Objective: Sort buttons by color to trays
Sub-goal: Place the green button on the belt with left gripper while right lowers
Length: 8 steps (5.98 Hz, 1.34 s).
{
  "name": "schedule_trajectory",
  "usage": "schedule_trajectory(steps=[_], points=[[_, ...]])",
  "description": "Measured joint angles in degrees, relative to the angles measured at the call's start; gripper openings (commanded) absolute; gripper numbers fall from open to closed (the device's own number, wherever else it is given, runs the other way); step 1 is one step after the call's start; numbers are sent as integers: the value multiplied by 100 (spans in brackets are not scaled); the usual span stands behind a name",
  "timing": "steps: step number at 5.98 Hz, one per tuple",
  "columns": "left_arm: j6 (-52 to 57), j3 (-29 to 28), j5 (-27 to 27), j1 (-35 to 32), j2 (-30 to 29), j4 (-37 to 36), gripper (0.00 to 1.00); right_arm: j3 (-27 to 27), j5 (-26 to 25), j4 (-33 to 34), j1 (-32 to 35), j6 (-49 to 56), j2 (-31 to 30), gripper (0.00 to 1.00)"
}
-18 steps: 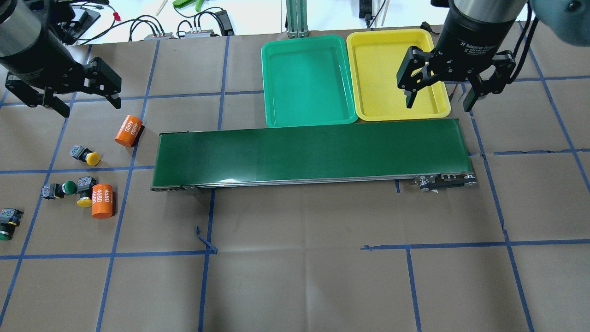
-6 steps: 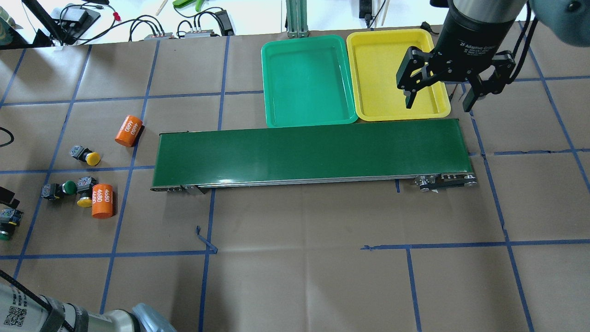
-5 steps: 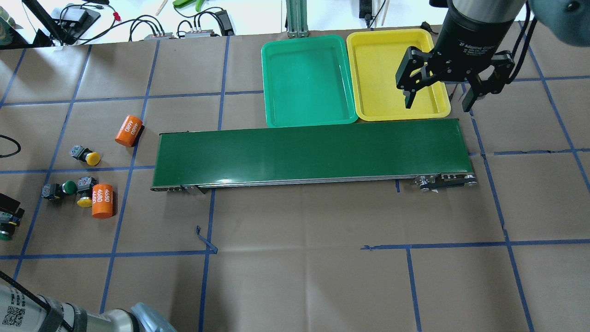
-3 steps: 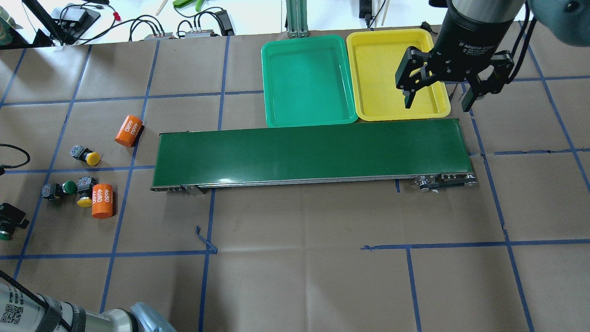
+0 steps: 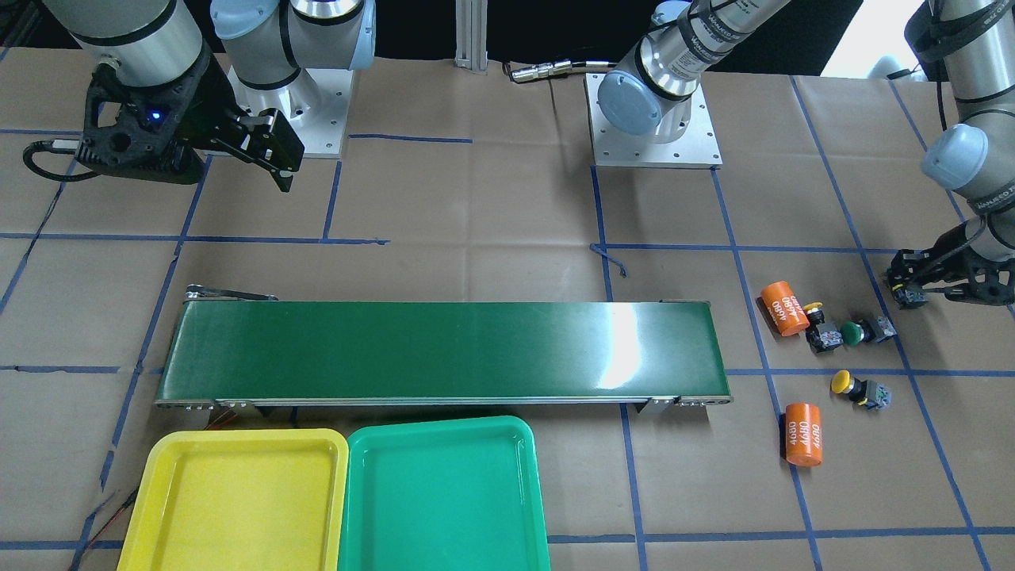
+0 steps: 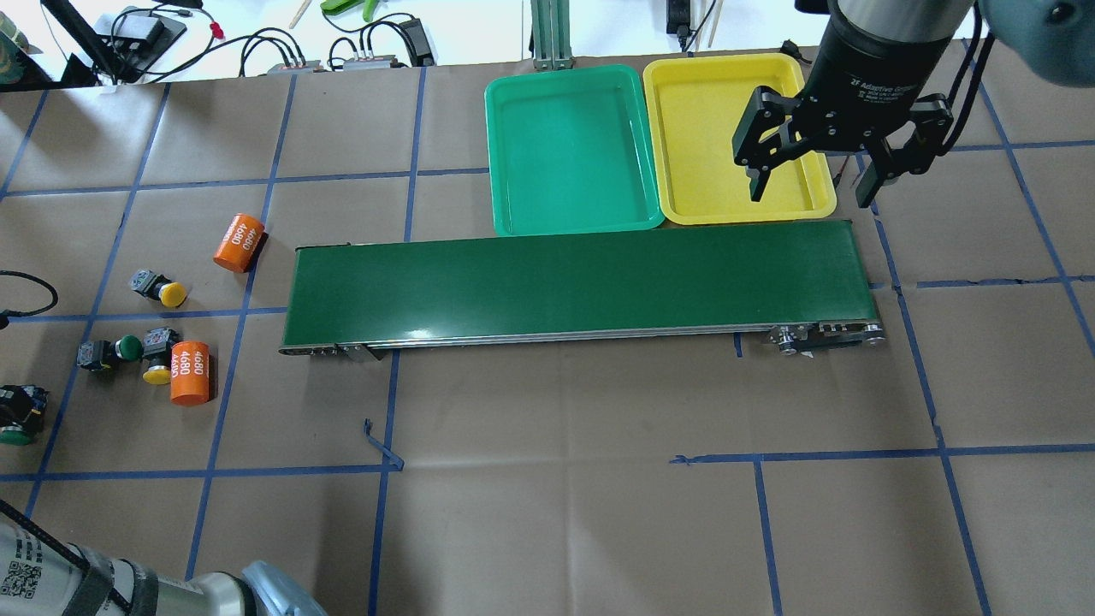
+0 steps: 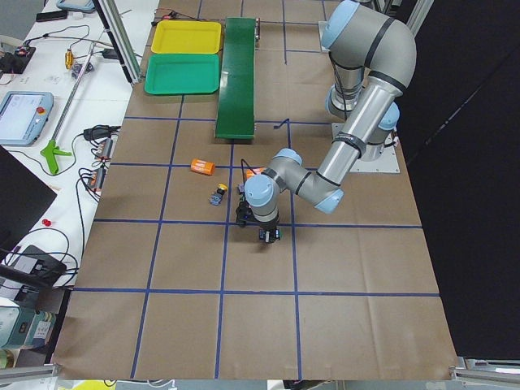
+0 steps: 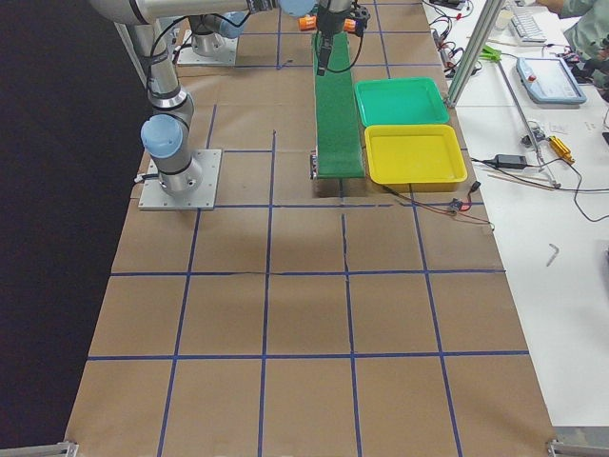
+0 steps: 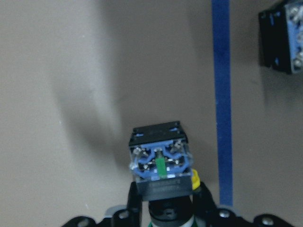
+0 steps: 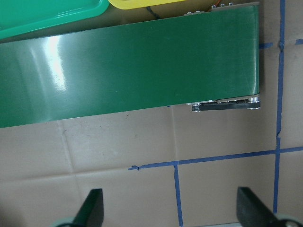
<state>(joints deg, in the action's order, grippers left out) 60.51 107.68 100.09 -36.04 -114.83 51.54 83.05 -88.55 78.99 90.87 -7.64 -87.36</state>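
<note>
I see the bench (image 6: 556, 513) covered with brown paper and divided into squares by blue tape lines (image 6: 821, 456). One short piece of tape (image 6: 376, 441) is lifted and curled, near the left part. Across the middle lies a long dark-green conveyor belt (image 6: 573, 287), from left to right, with a metal frame and small rollers (image 6: 825, 335) at its right near corner. The light makes a pale glare on it. Two orange cylinders marked 4680 lie on their sides at the left. One cylinder (image 6: 239, 242) is tilted, just beside the belt's far left corner. The other cylinder (image 6: 190, 373) is nearer to me. Beyond the far edge there are black cables (image 6: 274, 47) and an aluminium post (image 6: 552, 34).
</note>
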Motion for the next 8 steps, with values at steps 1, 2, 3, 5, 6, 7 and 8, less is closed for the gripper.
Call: schedule_trajectory(steps=[1, 2, 3, 5, 6, 7, 8], points=[[3, -16, 5, -8, 53, -3, 1, 0, 1, -1, 1, 0, 0, 100], [-7, -41, -2, -48, 214, 73, 1, 0, -3, -4, 1, 0, 0, 100], [-45, -70, -10, -189, 507, 325, 1, 0, -4, -6, 1, -1, 0, 100], [-635, -98, -15, -972, 1257, 1006, 1, 0, -4, -7, 1, -1, 0, 100], [-1459, -113, -21, -1444, 1531, 1354, 1, 0, -5, -7, 1, -1, 0, 100], [-2554, -196, -32, -1956, 1703, 1740, 1, 0, -4, -7, 1, -1, 0, 100], [-3753, -436, -42, -2491, 1757, 2178, 2, 0, -4, -7, 1, -1, 0, 100]])
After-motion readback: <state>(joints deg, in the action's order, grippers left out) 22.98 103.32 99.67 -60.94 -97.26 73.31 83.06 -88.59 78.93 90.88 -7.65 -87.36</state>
